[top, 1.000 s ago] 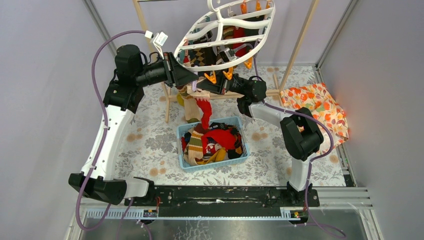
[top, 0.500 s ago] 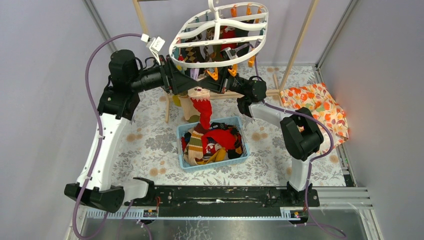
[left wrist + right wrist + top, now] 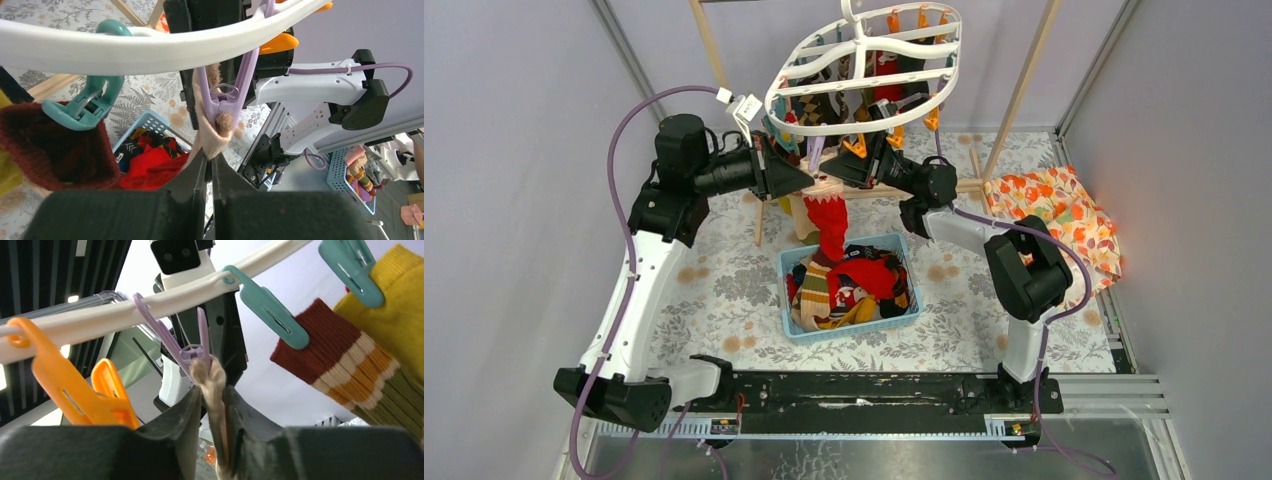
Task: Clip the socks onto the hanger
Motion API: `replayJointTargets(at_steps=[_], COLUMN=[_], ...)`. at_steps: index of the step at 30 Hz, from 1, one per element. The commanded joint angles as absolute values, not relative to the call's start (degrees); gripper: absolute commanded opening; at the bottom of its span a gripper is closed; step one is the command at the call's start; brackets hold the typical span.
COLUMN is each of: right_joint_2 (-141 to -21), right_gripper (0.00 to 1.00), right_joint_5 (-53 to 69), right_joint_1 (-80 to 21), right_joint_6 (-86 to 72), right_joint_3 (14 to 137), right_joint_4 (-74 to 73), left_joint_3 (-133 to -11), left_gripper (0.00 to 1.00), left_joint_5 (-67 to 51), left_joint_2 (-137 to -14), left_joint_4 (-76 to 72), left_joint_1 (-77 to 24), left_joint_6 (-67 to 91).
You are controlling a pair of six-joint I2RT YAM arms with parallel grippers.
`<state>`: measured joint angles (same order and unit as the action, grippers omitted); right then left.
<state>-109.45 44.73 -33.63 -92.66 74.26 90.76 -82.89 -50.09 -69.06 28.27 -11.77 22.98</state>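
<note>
Two grippers meet at one sock (image 3: 830, 220) under one hanger (image 3: 150, 50): the left gripper (image 3: 210, 162) is pinched almost closed right at the cuff's edge, though I cannot tell if it grips, and the right gripper (image 3: 214, 394) is starting to open at the cuff. Just above both sets of tips, one lilac clip (image 3: 200, 335) bites that cuff, flanked in the right wrist view by one orange clip (image 3: 60, 375) and two teal clips (image 3: 272, 315). The sock's long axis runs vertical, with the cuff up at the tips and the red toe pointing down into the one basket (image 3: 854, 329) below them.
</note>
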Motion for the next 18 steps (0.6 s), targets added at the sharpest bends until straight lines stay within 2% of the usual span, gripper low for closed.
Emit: replayJointTargets(at_steps=[1, 2, 3, 4, 12, 18], right_joint_2=[-105.28, -105.36, -105.5, -105.9, -107.43, -99.99], right_gripper=[0.36, 0.48, 0.79, 0.97, 1.0, 1.0], right_joint_5=[42.96, 42.78, 42.49, 42.38, 44.99, 47.59], right_joint_1=[-33.54, -33.44, -33.15, -32.9, -28.94, -27.68], right_joint_6=[-91.28, -91.12, -91.18, -91.5, -94.35, -78.78], right_joint_3=[71.82, 71.09, 70.64, 70.25, 66.49, 62.03], right_joint_4=[98.08, 98.01, 97.97, 97.93, 95.33, 71.68], left_joint_3=[-84.11, -84.34, -84.71, -85.15, -88.55, -90.59], left_gripper=[0.05, 0.03, 0.02, 0.01, 0.0, 0.0], left_joint_5=[-48.72, -48.05, -47.22, -46.09, -41.77, -37.12], left_joint_2=[-69.28, -69.46, -69.56, -69.54, -70.13, -70.74], left_joint_4=[26.46, 26.66, 27.02, 27.42, 30.67, 33.67], left_joint_1=[-11.35, -11.34, -11.34, -11.34, -10.09, -9.5], left_joint_6=[22.67, 22.6, 22.45, 22.3, 21.2, 19.66])
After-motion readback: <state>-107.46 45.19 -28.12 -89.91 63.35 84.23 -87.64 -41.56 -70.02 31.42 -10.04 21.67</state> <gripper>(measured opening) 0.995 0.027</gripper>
